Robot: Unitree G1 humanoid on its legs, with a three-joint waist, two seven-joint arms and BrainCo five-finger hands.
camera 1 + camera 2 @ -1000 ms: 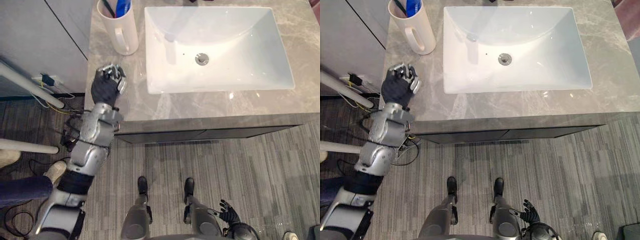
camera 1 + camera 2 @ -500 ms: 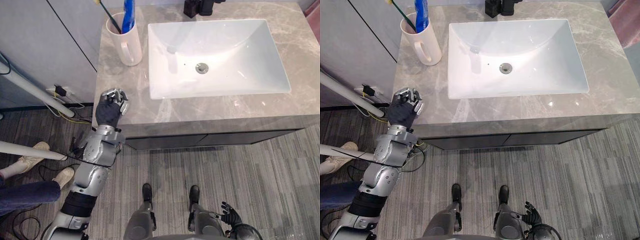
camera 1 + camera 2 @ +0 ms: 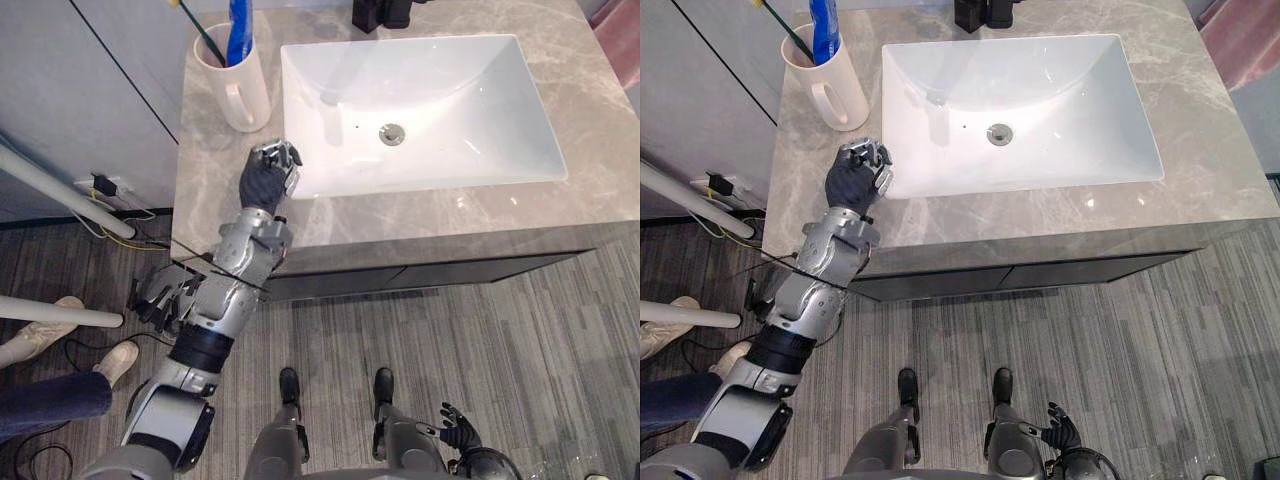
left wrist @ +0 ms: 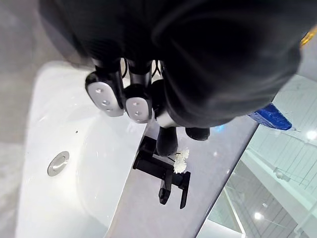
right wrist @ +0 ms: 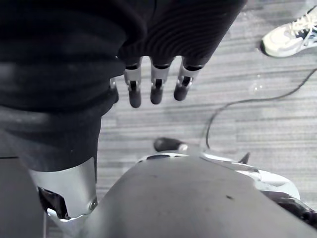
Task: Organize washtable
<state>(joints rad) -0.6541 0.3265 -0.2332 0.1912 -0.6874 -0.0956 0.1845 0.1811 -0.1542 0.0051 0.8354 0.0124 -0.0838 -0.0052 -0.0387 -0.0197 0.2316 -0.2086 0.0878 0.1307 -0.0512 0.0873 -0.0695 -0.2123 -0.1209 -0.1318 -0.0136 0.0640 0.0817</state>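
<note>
My left hand point(image 3: 268, 174) hovers over the grey marble counter point(image 3: 210, 185) at the front left corner of the white sink point(image 3: 500, 150). Its fingers point(image 4: 105, 94) are curled in with nothing in them. A cream mug point(image 3: 240, 85) with a blue tube and a dark-handled brush stands at the counter's back left, apart from the hand. A black faucet point(image 3: 380, 12) sits behind the basin, and the faucet point(image 4: 163, 173) also appears past the fingertips in the left wrist view. My right hand point(image 3: 458, 428) hangs low by my side, its fingers point(image 5: 154, 85) relaxed and straight.
Grey cabinet panels point(image 3: 90, 80) and white poles point(image 3: 60, 185) stand left of the counter. A person's shoes point(image 3: 40, 335) and a blue trouser leg point(image 3: 50, 400) are on the floor at lower left. A pink cloth point(image 3: 1245, 40) hangs at the counter's far right.
My left hand has moved from the counter's front left edge rightward and inward to the sink's front left corner. The camera has shifted too.
</note>
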